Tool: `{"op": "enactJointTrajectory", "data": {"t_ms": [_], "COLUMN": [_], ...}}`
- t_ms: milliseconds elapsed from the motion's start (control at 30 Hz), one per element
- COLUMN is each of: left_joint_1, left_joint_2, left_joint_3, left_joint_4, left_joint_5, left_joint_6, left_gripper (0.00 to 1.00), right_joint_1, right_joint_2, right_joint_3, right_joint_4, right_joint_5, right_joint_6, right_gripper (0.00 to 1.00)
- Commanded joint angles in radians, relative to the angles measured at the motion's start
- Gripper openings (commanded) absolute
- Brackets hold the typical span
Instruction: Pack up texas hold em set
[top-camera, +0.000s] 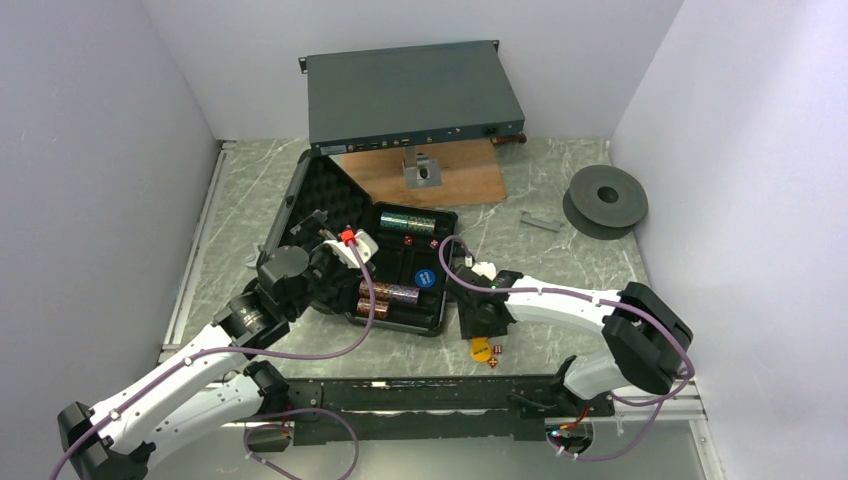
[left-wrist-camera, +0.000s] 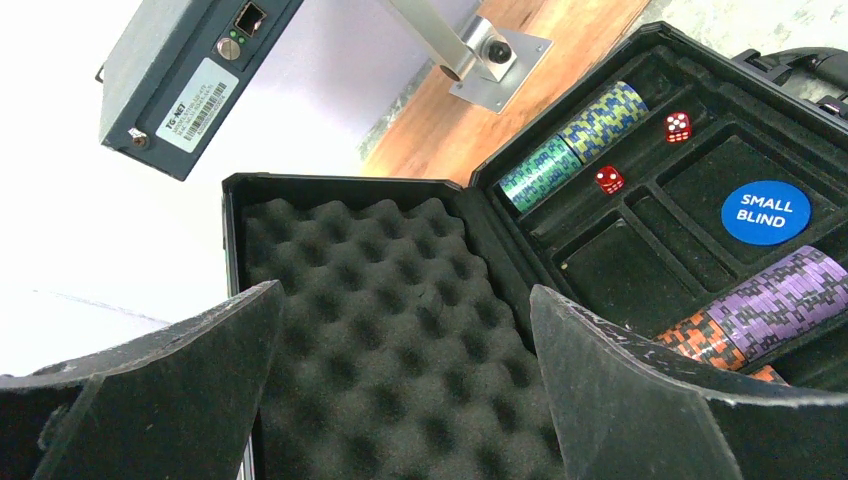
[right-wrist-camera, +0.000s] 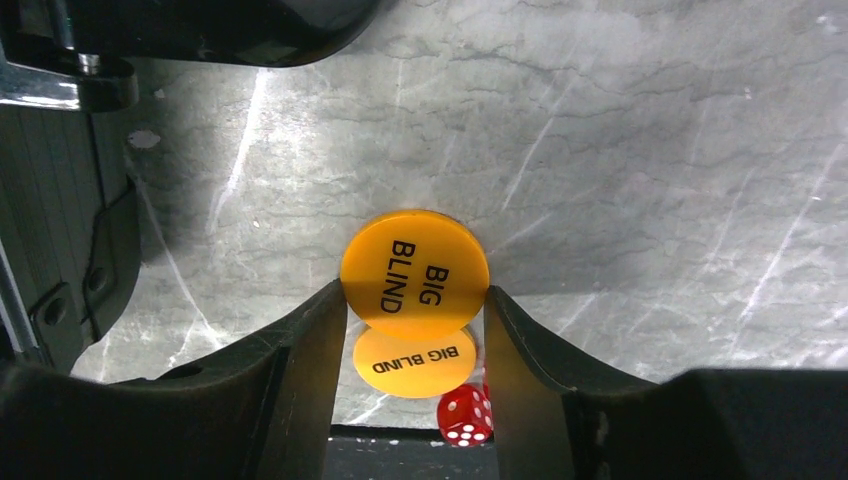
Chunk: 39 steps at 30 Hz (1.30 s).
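A grey marble-patterned table (top-camera: 560, 265) carries an open black case (top-camera: 405, 275) at its centre, the foam-lined lid (top-camera: 315, 205) lying back to the left. Behind the case a wooden board (top-camera: 450, 180) lies flat, with a grey-blue rack unit (top-camera: 410, 95) across the back above it. A dark grey spool (top-camera: 605, 198) sits at the right, with a small grey strip (top-camera: 540, 221) just beside it. Near the case's front right corner lie a yellow disc (top-camera: 481, 350) marked BIG BLIND and two red dice (top-camera: 492, 362). Close by is an orange disc (right-wrist-camera: 415, 262) with the same words; it is held just off the marble between the right gripper's fingers.
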Motion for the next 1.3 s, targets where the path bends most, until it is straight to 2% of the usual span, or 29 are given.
{"op": "enactJointTrajectory", "data": {"t_ms": [0, 367, 600, 1267], "left_joint_1": [0.002, 0.002, 0.002, 0.002], "left_joint_2": [-0.013, -0.011, -0.017, -0.024], "left_joint_3": [0.015, 0.015, 0.011, 0.010], "left_joint_4": [0.009, 0.009, 0.018, 0.018], "left_joint_5": [0.007, 0.010, -0.008, -0.014], "left_joint_6": [0.000, 0.000, 0.000, 0.004], "left_gripper": [1.00, 1.00, 1.00, 1.00], "right_joint_1": [-0.004, -0.004, -0.003, -0.050], "right_joint_2": [-0.035, -0.098, -0.101, 0.172], "right_joint_3": [0.059, 0.142, 0.254, 0.547], "right_joint_4": [-0.067, -0.161, -0.196, -0.087], "right_joint_5": [0.056, 0.090, 0.107, 0.080], "right_joint_6": [-0.009, -0.019, -0.058, -0.207], "right_gripper": [0.48, 0.48, 0.48, 0.49]}}
